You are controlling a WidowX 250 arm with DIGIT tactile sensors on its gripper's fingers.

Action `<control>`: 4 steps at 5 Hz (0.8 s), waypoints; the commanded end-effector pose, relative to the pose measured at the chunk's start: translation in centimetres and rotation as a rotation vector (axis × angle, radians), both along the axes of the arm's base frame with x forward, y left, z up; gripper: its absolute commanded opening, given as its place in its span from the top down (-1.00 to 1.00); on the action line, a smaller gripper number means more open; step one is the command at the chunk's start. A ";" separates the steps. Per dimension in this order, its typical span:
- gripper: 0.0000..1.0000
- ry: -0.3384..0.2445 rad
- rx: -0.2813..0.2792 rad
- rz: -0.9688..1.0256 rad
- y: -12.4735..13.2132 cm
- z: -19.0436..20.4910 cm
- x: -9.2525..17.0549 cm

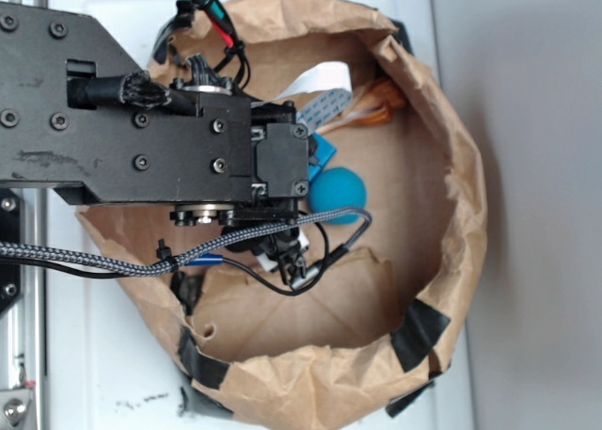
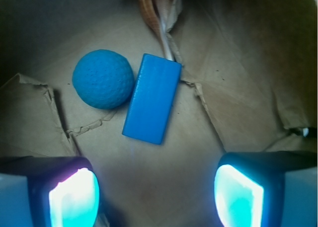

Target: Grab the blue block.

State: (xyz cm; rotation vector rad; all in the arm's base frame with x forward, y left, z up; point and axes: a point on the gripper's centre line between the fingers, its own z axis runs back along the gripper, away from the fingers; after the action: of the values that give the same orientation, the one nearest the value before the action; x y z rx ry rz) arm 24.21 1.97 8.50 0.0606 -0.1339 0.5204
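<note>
Inside a brown paper bag (image 1: 442, 157), a ball (image 2: 103, 79) lies on the left, touching the block (image 2: 152, 98) just to its right. The gripper (image 2: 156, 197) hangs above them, fingers (image 2: 74, 197) spread wide and empty.

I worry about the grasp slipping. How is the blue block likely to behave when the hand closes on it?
The blue block looks rigid and lies flat, so it probably won't roll or tip. Its smooth faces may be a bit slippery. The ball sits against its long side, so it would likely roll off if nudged. The hand is open above it.
</note>
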 end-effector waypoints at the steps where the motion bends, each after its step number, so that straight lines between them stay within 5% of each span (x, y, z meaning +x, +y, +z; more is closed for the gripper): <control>1: -1.00 0.039 0.010 0.030 1.1 -0.8 2.3; 3: -1.00 0.057 0.080 0.071 1.4 -2.6 5.0; 4: -1.00 0.022 0.125 0.064 1.0 -2.4 5.2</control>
State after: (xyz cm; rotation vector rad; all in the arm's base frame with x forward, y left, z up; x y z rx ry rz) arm 28.92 2.80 4.79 0.2077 -0.0938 0.5744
